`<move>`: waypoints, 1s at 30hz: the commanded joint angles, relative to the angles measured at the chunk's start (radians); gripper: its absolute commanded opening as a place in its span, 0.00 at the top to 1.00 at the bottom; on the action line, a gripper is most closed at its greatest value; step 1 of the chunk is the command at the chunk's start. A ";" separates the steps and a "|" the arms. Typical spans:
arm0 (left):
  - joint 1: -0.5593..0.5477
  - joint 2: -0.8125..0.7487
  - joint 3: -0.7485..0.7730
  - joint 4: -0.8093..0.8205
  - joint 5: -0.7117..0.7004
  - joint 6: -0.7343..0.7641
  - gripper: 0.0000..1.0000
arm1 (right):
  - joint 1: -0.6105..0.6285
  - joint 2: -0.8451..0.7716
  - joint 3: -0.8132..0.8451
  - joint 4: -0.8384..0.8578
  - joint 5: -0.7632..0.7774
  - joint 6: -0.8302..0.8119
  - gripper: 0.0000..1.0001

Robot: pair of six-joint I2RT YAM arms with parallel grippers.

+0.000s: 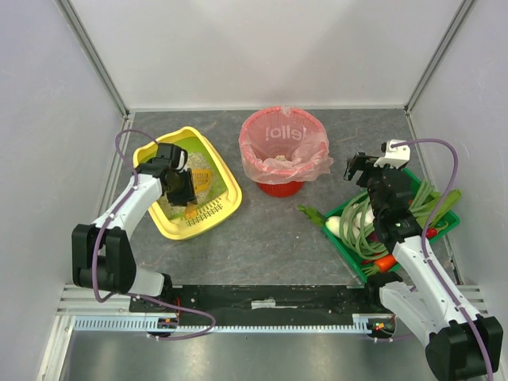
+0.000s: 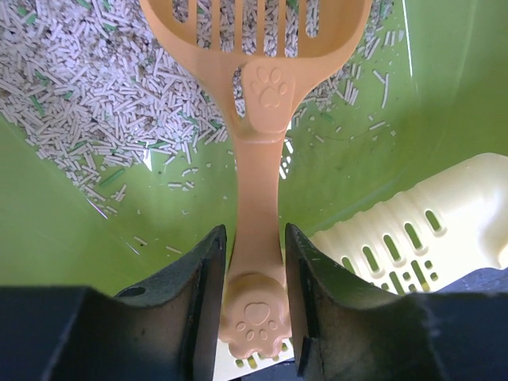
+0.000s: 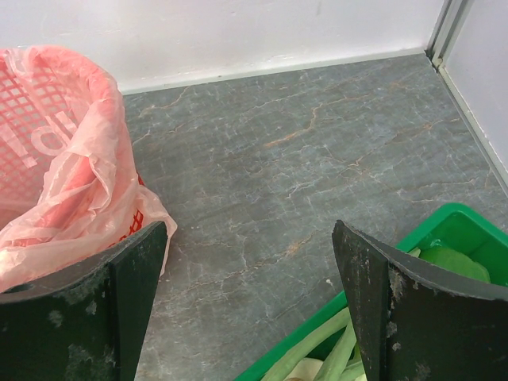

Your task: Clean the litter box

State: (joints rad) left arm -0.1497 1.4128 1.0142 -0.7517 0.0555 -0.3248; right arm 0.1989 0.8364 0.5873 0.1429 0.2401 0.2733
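Observation:
The yellow litter box [image 1: 209, 214] with green inner walls [image 2: 444, 95] sits at the left of the table. Pale grainy litter [image 2: 79, 87] lies in it. My left gripper [image 1: 181, 190] hangs over the box's near end, partly open around the handle of an orange slotted scoop [image 2: 262, 87]. The scoop's blade rests in the litter, and its paw-shaped handle end sits between the jaws. The box's pale slotted rim [image 2: 397, 238] shows just to the right of the jaws. My right gripper [image 1: 359, 167] hovers open [image 3: 250, 238] above bare table, holding nothing.
A round red bin [image 1: 283, 147] with a pink bag stands at the back centre, close to the left of my right gripper [image 3: 48, 159]. A green tray [image 1: 349, 246] of vegetables lies under the right arm; its corner [image 3: 452, 218] shows by the right finger.

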 commanded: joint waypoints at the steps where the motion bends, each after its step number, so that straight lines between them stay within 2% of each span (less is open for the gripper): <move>1: 0.001 0.025 -0.016 -0.014 0.026 -0.005 0.53 | -0.003 0.001 -0.001 0.043 -0.010 0.014 0.07; 3: 0.001 0.029 -0.017 -0.014 0.023 -0.002 0.48 | -0.001 0.000 -0.004 0.044 -0.009 0.012 0.07; 7: 0.001 0.044 -0.016 -0.014 0.026 0.009 0.45 | -0.001 0.007 -0.004 0.047 -0.007 0.014 0.07; 10: 0.001 0.044 -0.011 -0.009 0.015 0.013 0.46 | -0.001 0.009 -0.004 0.049 -0.007 0.015 0.07; 11: 0.001 0.043 -0.009 -0.009 0.004 0.016 0.50 | -0.001 0.012 -0.004 0.049 -0.008 0.015 0.07; 14: 0.001 0.044 -0.008 -0.003 0.006 0.026 0.55 | -0.001 0.009 -0.006 0.049 -0.009 0.014 0.07; 22: 0.001 0.089 0.000 0.011 0.023 0.044 0.56 | -0.003 0.004 0.008 0.032 -0.008 0.015 0.07; 26: 0.001 0.080 -0.003 0.018 0.035 0.044 0.82 | -0.001 -0.003 0.034 0.004 -0.033 0.026 0.07; 30: 0.001 0.058 0.004 0.032 0.063 0.027 0.96 | -0.001 -0.026 0.026 0.001 -0.036 0.029 0.07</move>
State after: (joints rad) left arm -0.1478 1.4921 0.9993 -0.7422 0.0814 -0.3115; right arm 0.1989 0.8421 0.5842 0.1394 0.2207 0.2825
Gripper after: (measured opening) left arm 0.394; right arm 0.935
